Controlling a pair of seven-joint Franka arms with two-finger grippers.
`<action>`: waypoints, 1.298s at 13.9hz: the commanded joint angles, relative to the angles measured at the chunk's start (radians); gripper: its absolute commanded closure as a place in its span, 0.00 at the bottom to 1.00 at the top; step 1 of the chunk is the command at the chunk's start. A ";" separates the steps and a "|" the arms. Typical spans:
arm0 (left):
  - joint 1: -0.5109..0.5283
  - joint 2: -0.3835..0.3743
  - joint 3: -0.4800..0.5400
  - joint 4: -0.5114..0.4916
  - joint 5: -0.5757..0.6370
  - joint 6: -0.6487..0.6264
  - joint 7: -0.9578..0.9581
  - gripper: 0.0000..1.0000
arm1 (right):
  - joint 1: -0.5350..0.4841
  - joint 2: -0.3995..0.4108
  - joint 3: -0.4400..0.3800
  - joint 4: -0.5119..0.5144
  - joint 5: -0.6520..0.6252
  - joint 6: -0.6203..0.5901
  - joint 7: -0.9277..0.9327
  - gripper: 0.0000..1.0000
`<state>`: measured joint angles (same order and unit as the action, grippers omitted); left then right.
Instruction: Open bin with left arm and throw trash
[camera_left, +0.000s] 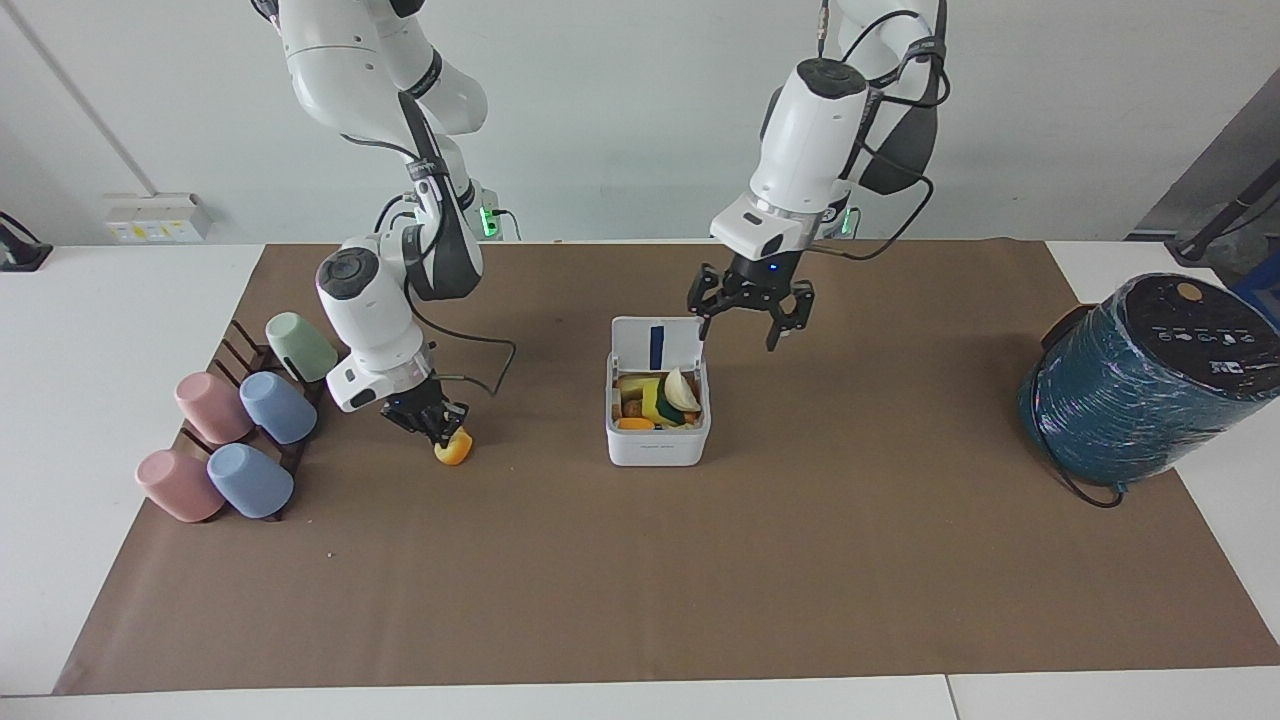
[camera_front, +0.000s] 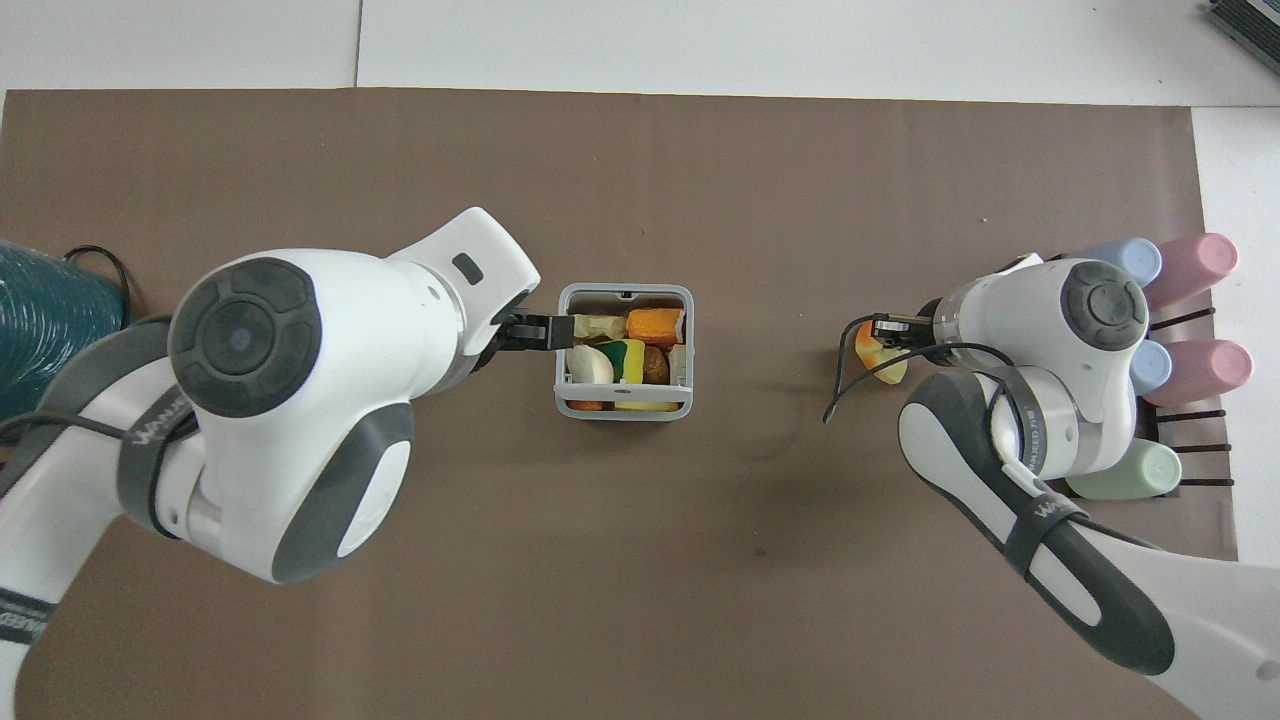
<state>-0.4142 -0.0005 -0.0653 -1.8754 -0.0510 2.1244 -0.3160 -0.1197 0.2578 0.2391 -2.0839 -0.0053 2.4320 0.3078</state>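
Note:
The white bin (camera_left: 657, 445) stands mid-table with its lid (camera_left: 655, 343) up; it also shows in the overhead view (camera_front: 625, 411). Inside lie several scraps, with the pale cream oval (camera_left: 684, 390) on top, also seen from overhead (camera_front: 589, 366). My left gripper (camera_left: 742, 328) is open and empty, raised over the mat beside the bin toward the left arm's end; in the overhead view (camera_front: 545, 334) it is at the bin's edge. My right gripper (camera_left: 438, 424) is shut on a yellow-orange wedge (camera_left: 455, 450) that touches the mat; gripper (camera_front: 888, 333) and wedge (camera_front: 872, 352) both show from overhead.
A dark rack with several pastel cups (camera_left: 245, 415) stands at the right arm's end, close to the right gripper. A large teal wrapped cylinder (camera_left: 1150, 380) with a black cable stands at the left arm's end. The brown mat (camera_left: 640, 580) covers the table.

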 joint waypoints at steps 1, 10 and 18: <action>0.105 -0.076 -0.007 -0.021 0.020 -0.122 0.110 0.00 | -0.005 -0.028 0.014 0.126 -0.030 -0.189 0.056 1.00; 0.331 -0.053 -0.001 0.178 0.026 -0.338 0.322 0.00 | 0.084 -0.005 0.201 0.355 0.206 -0.214 0.381 1.00; 0.380 -0.019 -0.001 0.354 0.026 -0.589 0.330 0.00 | 0.201 0.077 0.201 0.363 0.232 -0.145 0.501 1.00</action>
<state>-0.0663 0.0108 -0.0568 -1.4921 -0.0406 1.5782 0.0041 0.0843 0.3055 0.4359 -1.7478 0.2079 2.2830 0.7983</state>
